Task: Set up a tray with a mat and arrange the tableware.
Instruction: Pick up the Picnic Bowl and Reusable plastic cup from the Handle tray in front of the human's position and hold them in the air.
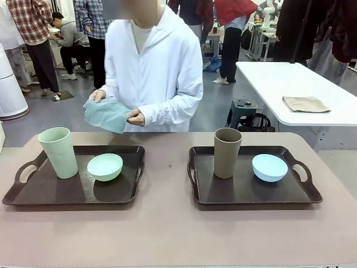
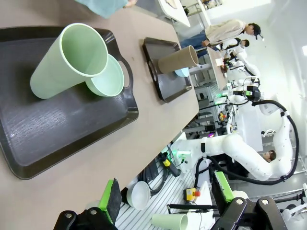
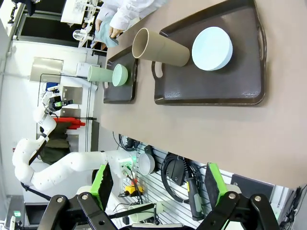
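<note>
The left gripper [image 2: 168,194] and right gripper [image 3: 158,184] both gape wide, empty. The green cup [image 1: 58,152] stands at nine o'clock of the mint bowl [image 1: 105,166].

The left gripper [image 2: 167,191] hangs off the table's near edge, its 2 green-padded fingers [image 2: 112,196] spread wide with nothing between them. On the brown table [image 2: 144,139] lie 2 dark handled trays, well apart. The nearer tray [image 2: 29,143] carries the pale green tumbler [image 2: 67,60], upright, with the mint green bowl [image 2: 108,79] just behind it. The farther tray [image 2: 168,88] carries the brown tumbler [image 2: 176,60], which partly hides the light blue bowl [image 2: 182,72]. A teal cloth [image 2: 103,7] shows at the top edge. The white right arm [image 2: 240,153] bends beyond the table
</note>
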`<state>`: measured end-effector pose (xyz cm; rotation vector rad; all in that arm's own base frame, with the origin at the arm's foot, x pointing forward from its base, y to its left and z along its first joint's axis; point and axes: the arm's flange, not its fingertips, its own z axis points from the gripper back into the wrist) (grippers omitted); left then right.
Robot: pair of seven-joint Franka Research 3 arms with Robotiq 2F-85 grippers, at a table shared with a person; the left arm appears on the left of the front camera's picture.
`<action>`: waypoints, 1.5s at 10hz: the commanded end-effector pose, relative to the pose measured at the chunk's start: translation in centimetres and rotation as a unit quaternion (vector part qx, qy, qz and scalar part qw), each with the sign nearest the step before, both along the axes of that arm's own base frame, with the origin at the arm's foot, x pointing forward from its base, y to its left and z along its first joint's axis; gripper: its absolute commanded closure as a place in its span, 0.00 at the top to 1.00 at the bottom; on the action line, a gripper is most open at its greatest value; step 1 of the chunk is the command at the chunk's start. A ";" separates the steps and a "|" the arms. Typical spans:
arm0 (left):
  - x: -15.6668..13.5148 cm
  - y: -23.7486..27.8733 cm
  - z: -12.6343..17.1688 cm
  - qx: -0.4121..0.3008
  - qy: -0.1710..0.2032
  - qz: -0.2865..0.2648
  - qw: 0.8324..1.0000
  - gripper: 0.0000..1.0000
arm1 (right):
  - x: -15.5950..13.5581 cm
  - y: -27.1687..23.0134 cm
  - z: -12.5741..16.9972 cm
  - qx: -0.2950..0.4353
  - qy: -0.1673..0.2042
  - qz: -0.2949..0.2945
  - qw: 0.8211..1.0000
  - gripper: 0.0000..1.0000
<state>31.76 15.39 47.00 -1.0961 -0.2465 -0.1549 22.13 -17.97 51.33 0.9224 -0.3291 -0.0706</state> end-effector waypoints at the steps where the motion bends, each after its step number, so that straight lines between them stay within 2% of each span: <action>1: 0.0 0.1 0.1 -0.009 -0.006 0.000 1.000 1.00 | 0.2 0.0 -0.2 0.010 -0.009 0.004 1.000 1.00; 15: 0.0 0.1 0.1 -0.009 -0.006 0.000 1.000 1.00 | 0.2 0.0 -0.2 0.010 -0.009 0.004 1.000 1.00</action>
